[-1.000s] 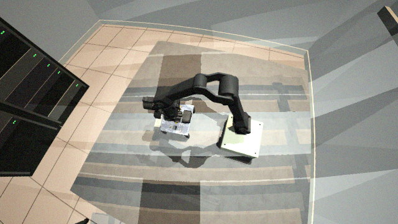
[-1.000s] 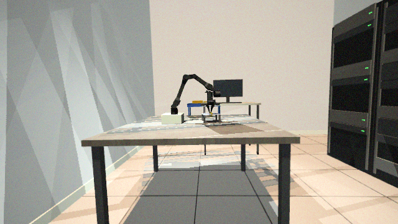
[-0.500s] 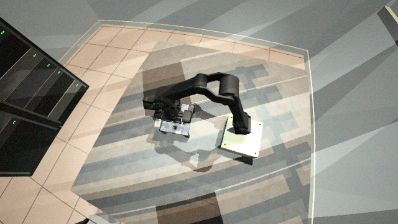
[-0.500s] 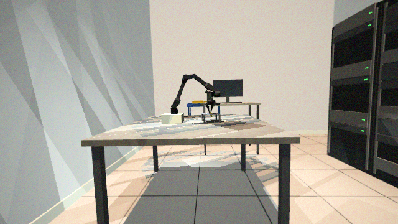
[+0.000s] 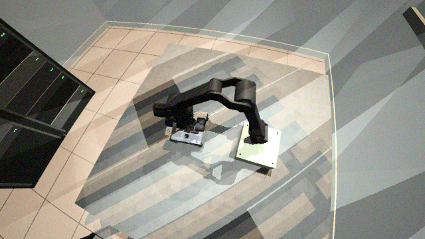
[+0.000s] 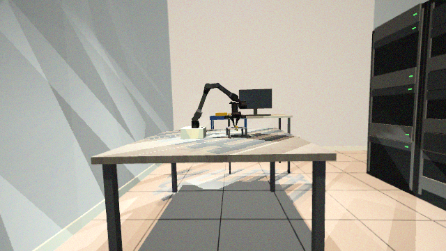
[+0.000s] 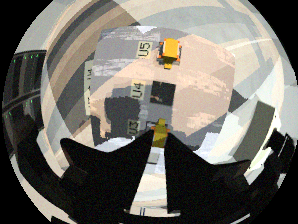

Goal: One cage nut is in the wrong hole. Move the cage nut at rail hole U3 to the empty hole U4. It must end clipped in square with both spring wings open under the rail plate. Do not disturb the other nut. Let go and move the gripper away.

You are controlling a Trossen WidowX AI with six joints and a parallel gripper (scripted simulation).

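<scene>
Although small, the U3 cage nut (image 6: 236,128) (image 7: 160,134), clamped between the gripper's fingertips (image 6: 236,126), looks light and stiff; body sides suit gripping, springy wings probably don't.

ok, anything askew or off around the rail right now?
Only the known misplacement: the nut in the gripper is by the U3 label, while hole U4 sits empty. The other nut, beside the U5 label, looks undisturbed. Wings under the plate can't be seen.
</scene>
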